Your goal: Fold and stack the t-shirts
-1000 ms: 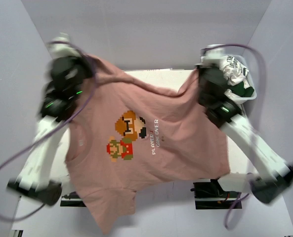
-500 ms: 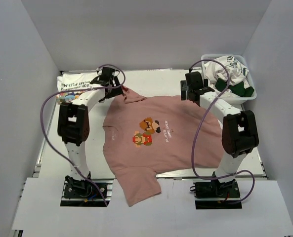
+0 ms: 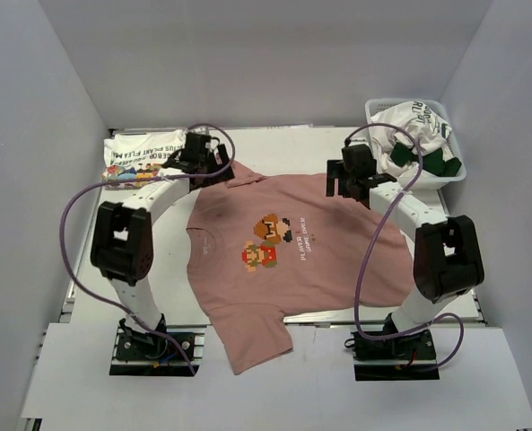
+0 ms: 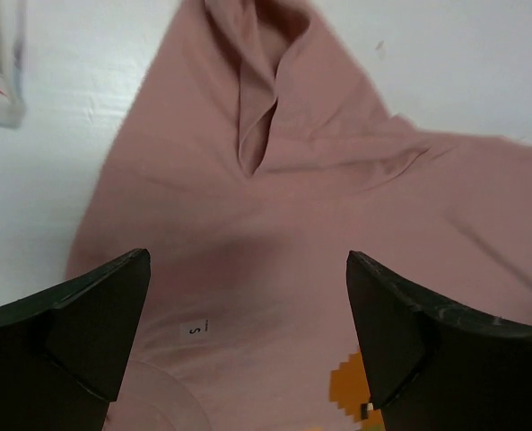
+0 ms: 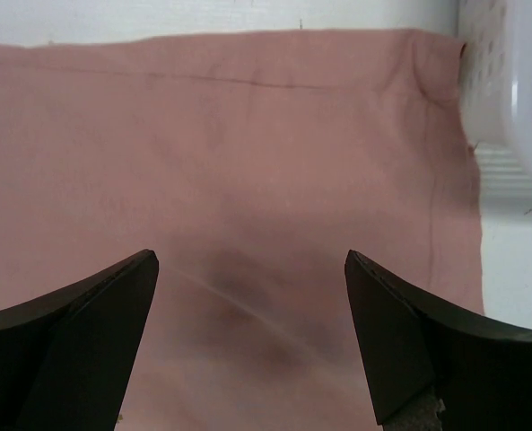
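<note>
The pink t-shirt [image 3: 337, 260] lies print-up on the table [image 3: 171, 287], long axis running left to right: collar toward my left arm, hem toward my right, near sleeve spilling past the front edge. My left pincer [image 4: 248, 260] hovers over the far sleeve and my right pincer [image 5: 252, 259] over the far hem corner, both spread wide, gripping nothing. The lettering [image 3: 300, 243] reads "PLAYER 1 GAME OVER"; the neck tag [image 4: 194, 329] reads "S".

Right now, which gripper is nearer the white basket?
Right. The right gripper hangs over the far corner of the pink t-shirt, beside the basket. The left gripper is across the shirt, over its sleeve near the folded white tee.
</note>
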Action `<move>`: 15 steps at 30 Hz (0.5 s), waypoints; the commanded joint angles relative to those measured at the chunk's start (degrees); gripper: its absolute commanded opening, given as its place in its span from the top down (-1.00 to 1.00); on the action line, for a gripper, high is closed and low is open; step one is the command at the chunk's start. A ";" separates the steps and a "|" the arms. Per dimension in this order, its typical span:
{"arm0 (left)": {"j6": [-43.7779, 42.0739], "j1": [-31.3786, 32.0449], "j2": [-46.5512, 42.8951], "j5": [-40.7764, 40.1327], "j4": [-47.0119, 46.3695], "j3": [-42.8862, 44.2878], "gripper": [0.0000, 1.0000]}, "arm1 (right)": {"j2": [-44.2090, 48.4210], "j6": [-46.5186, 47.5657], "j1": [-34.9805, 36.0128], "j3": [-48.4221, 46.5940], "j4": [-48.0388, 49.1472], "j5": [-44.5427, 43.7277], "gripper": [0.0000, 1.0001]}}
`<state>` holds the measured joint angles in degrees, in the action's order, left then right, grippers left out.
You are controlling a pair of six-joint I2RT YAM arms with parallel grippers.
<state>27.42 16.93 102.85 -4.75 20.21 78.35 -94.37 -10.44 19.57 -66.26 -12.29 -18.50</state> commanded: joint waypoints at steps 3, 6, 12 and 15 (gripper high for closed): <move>-0.70 1.27 4.37 2.64 0.89 -0.12 -1.00 | -2.22 -1.25 -0.15 2.18 1.13 1.98 -0.81; -0.70 1.79 7.79 4.31 0.36 3.30 -1.00 | -3.45 -1.61 -0.06 2.98 1.40 2.68 -0.81; -0.17 1.79 16.58 4.41 1.93 13.13 -0.94 | -4.69 -2.39 -0.06 4.12 1.83 3.65 -0.81; -0.17 1.79 22.12 2.47 4.75 19.55 -0.79 | -4.95 -2.66 0.03 4.47 1.93 4.52 -0.81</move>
<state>27.33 18.61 122.98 -1.13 22.87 93.69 -99.00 -11.97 19.57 -62.04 -11.92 -15.38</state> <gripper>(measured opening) 0.908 0.902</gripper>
